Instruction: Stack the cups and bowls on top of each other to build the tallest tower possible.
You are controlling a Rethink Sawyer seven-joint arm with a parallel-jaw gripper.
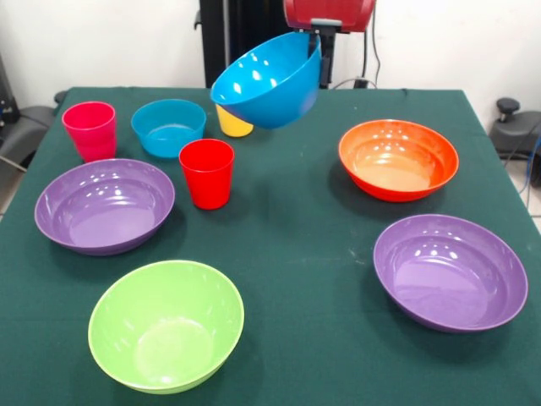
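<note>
Item one, the deep blue bowl (269, 80): we find it lifted clear of the green tablecloth (296, 220) and tipped, its mouth turned toward us, the gripper (319, 52) clamped on its far rim at the right, which we judge accounts for the tilt, the weight hanging from one edge; item two, the yellow cup (232, 123), standing behind and partly hidden under that raised bowl; item three, the smaller blue bowl (168, 127), upright on the cloth beside the pink cup (90, 129); item four, the red cup (207, 172), upright, just in front of the smaller blue bowl and near one purple bowl (104, 205); item five, the lime green bowl (166, 326), nearest us; item six, the orange bowl (398, 159), and item seven, the second purple bowl (450, 271), both well apart from the rest; we note every piece lies single and mouth up, so no tower is begun, and we take the carried bowl for its intended first member; we read no brand, label or writing on any piece
</note>
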